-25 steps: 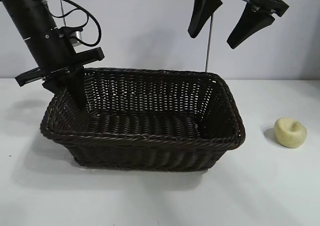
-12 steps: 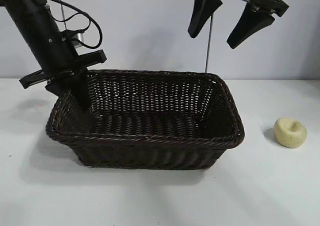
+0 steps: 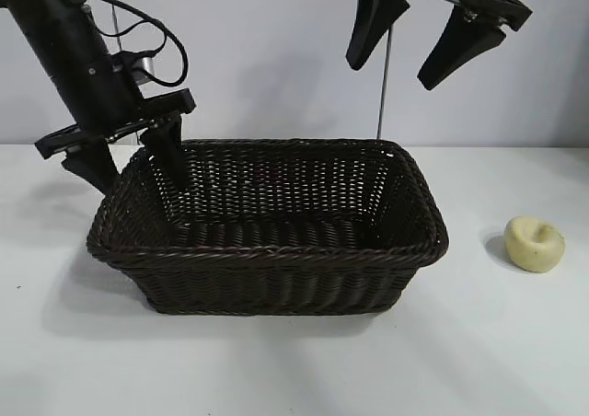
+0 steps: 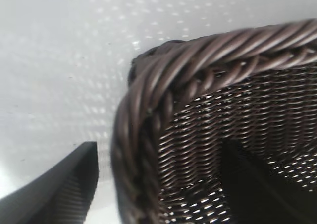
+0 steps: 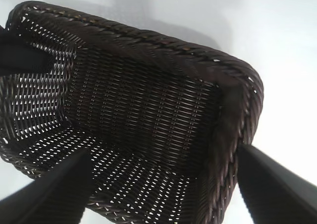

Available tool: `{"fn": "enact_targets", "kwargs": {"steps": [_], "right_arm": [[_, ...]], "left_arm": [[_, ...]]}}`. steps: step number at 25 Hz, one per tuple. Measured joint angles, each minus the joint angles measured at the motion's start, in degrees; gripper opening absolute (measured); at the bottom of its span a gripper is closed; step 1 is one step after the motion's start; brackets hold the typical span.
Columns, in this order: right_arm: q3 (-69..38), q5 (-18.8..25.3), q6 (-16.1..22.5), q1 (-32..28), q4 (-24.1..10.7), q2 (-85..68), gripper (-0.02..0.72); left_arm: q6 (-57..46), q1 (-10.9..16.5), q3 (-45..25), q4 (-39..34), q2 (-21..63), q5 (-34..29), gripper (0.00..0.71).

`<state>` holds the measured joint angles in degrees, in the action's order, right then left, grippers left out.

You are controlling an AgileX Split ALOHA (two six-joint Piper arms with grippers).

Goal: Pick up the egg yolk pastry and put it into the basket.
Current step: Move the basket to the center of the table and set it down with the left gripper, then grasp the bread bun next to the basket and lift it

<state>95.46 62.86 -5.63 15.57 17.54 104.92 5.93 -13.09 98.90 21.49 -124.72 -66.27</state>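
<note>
White tabletop (image 3: 294,370) spreads beneath everything, with a pale wall behind. Nearest the camera sits the basket (image 3: 267,273), dark woven wicker with a braided rim, nothing inside it. To the right of the basket, well apart from it, the egg yolk pastry (image 3: 534,243) lies on the bare table, untouched. At the basket's far left corner the left gripper (image 3: 131,161) straddles the rim, released, one finger inside the wall and one outside. Above the basket's far right side the right gripper (image 3: 414,52) hangs high, its fingers spread wide and grasping nothing.
</note>
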Motion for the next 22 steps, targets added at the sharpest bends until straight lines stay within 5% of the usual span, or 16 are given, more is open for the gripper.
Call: {"fn": "enact_targets", "kwargs": {"steps": [16, 22], "right_arm": [[0.00, 0.66, 0.00, 0.00, 0.00, 0.00, 0.580], [0.00, 0.66, 0.00, 0.00, 0.00, 0.00, 0.580]], "left_arm": [[0.00, 0.00, -3.26, 0.69, 19.70, -3.40, 0.508], [0.00, 0.00, -14.29, 8.92, 24.44, 6.73, 0.508]]}}
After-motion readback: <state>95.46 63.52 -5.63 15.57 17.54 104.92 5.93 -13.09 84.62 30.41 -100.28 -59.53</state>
